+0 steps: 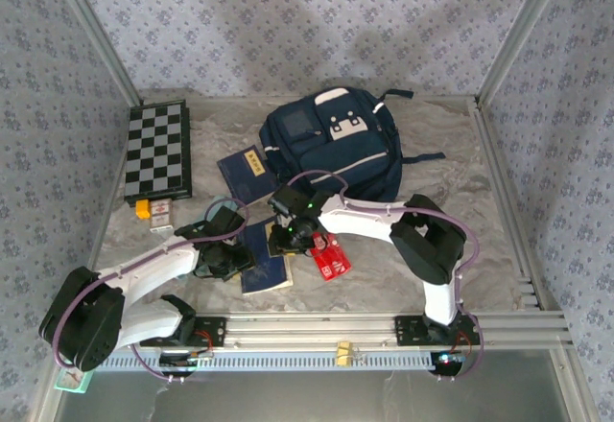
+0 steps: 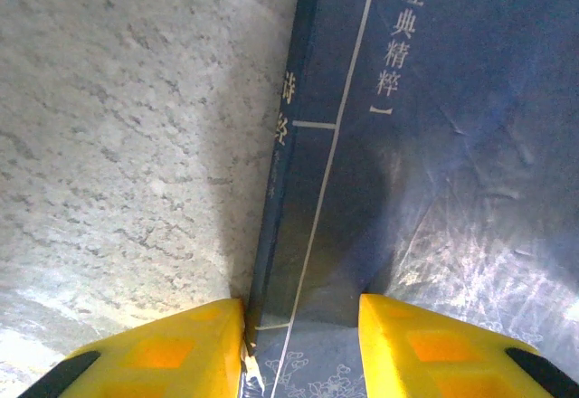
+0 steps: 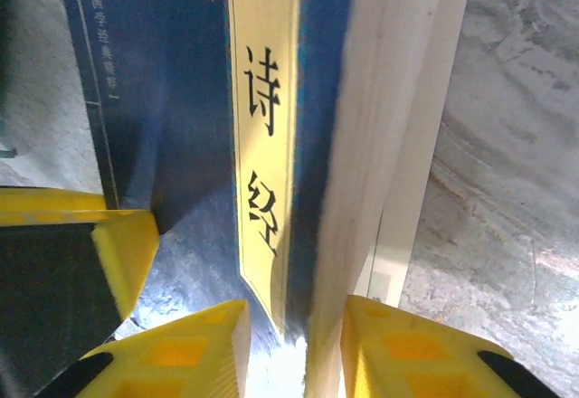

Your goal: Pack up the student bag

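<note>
Book (image 1: 269, 270) edges sit not yet gripped by half-closed left hand (image 2: 301, 312) and right hand (image 3: 294, 312).

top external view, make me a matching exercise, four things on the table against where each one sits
Things:
1 student bag
2 chessboard
3 red packet
4 small yellow block

Places:
a just right of the near blue book
b far middle of the table
c by the chessboard's near edge
d far left corner of the table

Pairs: 1-b, 2-d, 3-a, 4-c
</note>
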Robot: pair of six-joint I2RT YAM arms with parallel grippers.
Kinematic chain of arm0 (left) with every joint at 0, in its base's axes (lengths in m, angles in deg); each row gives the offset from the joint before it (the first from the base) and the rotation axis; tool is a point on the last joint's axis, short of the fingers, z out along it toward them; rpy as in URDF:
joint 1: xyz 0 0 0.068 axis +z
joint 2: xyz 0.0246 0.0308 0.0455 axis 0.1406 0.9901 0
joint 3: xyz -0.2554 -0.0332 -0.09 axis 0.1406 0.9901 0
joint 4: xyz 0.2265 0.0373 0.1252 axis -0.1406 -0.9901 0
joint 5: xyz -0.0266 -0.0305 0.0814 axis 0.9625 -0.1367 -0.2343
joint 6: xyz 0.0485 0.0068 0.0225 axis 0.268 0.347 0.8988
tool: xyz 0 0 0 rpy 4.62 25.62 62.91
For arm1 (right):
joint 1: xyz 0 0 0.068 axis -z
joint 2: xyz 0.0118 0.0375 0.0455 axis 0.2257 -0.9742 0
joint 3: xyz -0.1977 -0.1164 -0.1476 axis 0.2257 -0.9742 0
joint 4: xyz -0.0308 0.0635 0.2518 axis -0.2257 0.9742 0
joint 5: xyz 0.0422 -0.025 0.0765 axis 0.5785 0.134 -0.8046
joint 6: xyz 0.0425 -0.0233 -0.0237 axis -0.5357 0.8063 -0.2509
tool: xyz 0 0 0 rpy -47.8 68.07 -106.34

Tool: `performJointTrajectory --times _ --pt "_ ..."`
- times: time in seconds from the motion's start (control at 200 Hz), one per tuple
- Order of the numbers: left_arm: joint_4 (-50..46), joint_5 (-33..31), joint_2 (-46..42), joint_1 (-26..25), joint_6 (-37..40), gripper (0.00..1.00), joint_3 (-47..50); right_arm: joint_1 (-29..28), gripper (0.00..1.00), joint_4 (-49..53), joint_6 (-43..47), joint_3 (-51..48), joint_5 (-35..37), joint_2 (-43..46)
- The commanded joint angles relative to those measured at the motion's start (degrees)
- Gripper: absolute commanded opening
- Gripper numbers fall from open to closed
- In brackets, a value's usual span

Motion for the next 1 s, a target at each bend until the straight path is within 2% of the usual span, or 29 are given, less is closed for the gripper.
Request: performJointTrajectory --times 0.0,0.19,0.365,0.55,0.645,0.785,0.995 --pt "1.5 0.1 1.8 -0.5 0.7 0.38 0.1 -0.5 0.30 -0.5 1.0 0.6 -2.2 1.9" --pt "1.6 0.1 1.9 -0.5 0.7 0.38 0.1 -0.5 0.23 -2.1 0.9 -0.6 -3.2 2.3" --pt "1.5 0.2 1.9 -0.5 1.0 0.38 -0.5 -0.4 0.11 -2.4 0.9 -0.5 -3.4 2.6" --pt "-1.8 -0.5 0.3 -0.2 2.3 0.40 -3.3 0.2 0.03 -4.6 0.7 -1.2 -3.9 6.7" --pt "-5.0 -0.7 -3.2 0.4 3.6 0.46 -6.8 0.3 0.02 -7.1 1.3 -2.7 -2.7 12.1" --pt "-7.1 1.4 -10.3 2.7 5.2 0.58 -11.4 3.2 0.00 -7.5 1.8 -3.2 -5.9 17.8" --pt "-4.2 10.8 -16.4 7.5 9.1 0.69 -17.4 9.1 0.00 -7.4 7.6 -3.9 -10.6 26.9"
